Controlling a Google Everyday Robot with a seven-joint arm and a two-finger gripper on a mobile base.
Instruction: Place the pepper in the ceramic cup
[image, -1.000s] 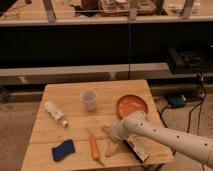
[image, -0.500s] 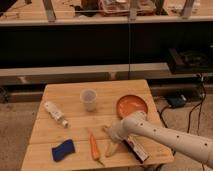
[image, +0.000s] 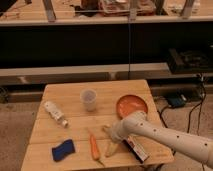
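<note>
- The wooden slatted table (image: 65, 92) carries everything here; behind it runs a dark shelving unit
- The robot's white arm (image: 170, 140) reaches in from the lower right, across the table's front right corner
- A wide orange bowl (image: 132, 105) sits on the right side of the table, just behind the arm's wrist
- A white bottle (image: 55, 113) lies on its side near the left edge
- A flat packet (image: 136, 148) with dark red and white faces lies at the front right, partly under the arm
- A blue sponge (image: 63, 150) rests near the front left corner
- The ceramic cup (image: 88, 99) stands upright toward the back middle, between the bottle and the bowl and touching neither
- The end effector (image: 109, 139) hangs low over the front middle of the table; its two pale fingers (image: 106, 129) seem spread apart with nothing gripped, though the view is coarse here
- The pepper (image: 94, 146) lies flat on the table, just left of the end effector and right of the sponge, running back to front, well apart from the cup
</note>
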